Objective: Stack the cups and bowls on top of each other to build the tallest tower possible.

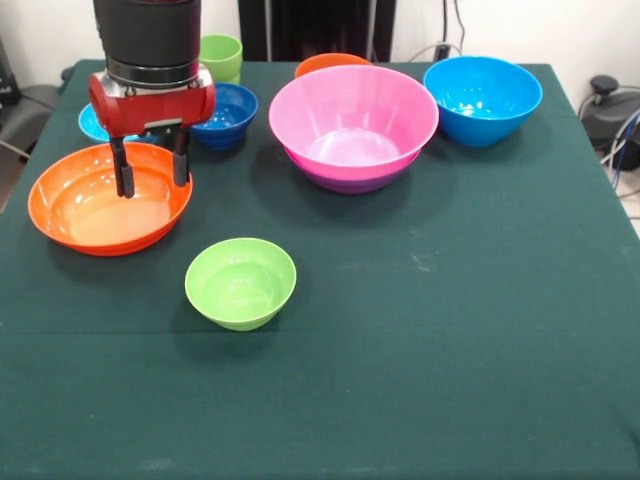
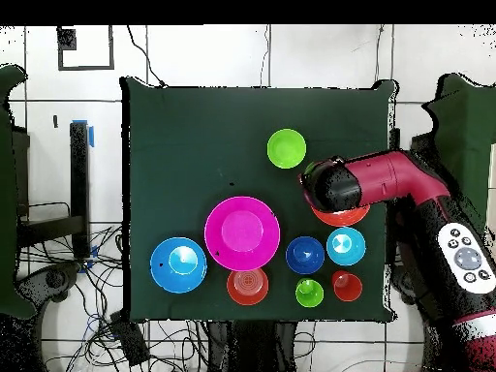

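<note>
Dark green cloth covers your worktop (image 1: 400, 380). At the frame's left, your claw (image 1: 151, 170) hangs released above the wide shallow glossy orange plastic bowl (image 1: 75, 210). Straddle its right rim squarely before clenching. Rightward, the big pink bowl (image 1: 352, 110) sits nested in a purple one (image 1: 350, 180), awaiting it.

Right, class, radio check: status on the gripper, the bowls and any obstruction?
Gripper open, empty, over wide orange bowl. Pink bowl nested in purple bowl; nothing else stacked. Path clear.

I can't read any text, labels, brands or numbers from here: nothing legible on bowls, cups, arm or tabletop.
</note>
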